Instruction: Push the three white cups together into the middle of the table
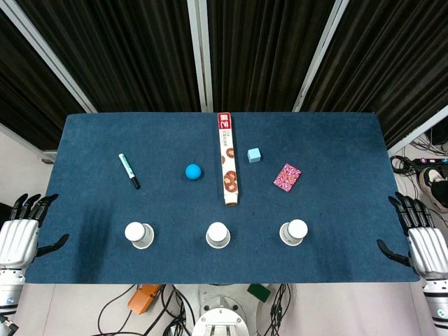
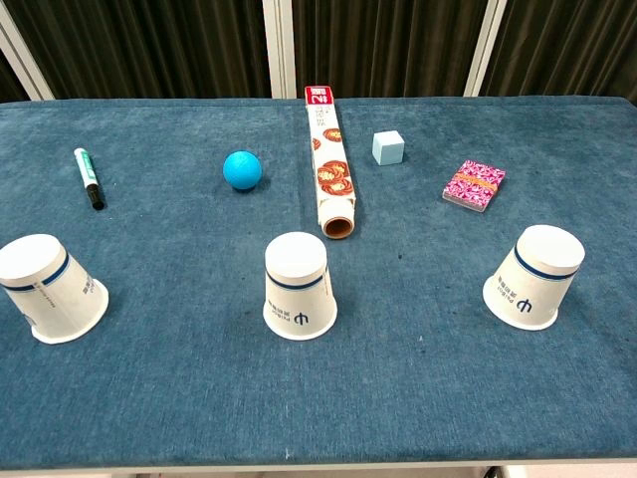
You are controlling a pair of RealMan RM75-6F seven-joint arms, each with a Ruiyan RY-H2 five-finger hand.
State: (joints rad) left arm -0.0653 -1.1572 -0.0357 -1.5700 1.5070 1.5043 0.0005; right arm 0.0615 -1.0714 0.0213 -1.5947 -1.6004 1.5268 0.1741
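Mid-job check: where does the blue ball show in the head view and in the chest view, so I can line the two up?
Head view: blue ball sits left of centre, behind the gap between the left and middle cups.
Chest view: blue ball lies upper left of centre, behind the middle cup.
Shared landmark: the long patterned tube lies just right of the ball in both.

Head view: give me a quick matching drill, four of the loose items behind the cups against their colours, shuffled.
Things:
1. ball
2. marker
3. cube
4. card pack

Colours:
A. pink patterned
B. pale blue
C. bright blue
D. white with green and a black cap

Pairs: 1-C, 2-D, 3-B, 4-A
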